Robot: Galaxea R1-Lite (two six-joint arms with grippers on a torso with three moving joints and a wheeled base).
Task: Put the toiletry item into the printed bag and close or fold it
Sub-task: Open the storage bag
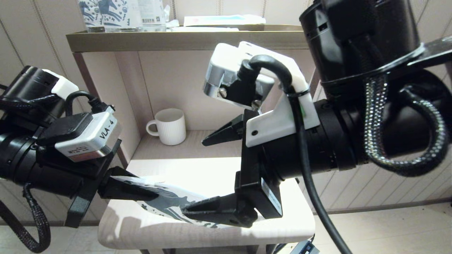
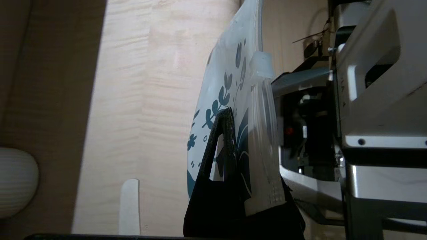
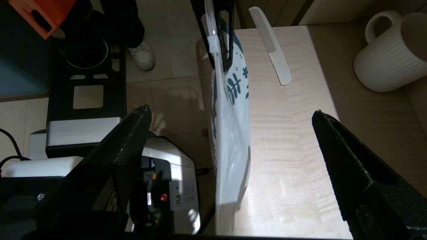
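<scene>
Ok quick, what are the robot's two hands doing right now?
Left gripper: shut on the printed bag, holding it up off the table.
Right gripper: open, holding nothing, its fingers on either side of the bag's free end.

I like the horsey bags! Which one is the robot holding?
The flat printed bag, pinched in the left gripper above the table. The other horse-printed packs stand on the top shelf.

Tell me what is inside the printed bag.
Nothing shows inside the printed bag, pinched by the left gripper; its printed walls hide the interior. The white comb lies outside on the table.
</scene>
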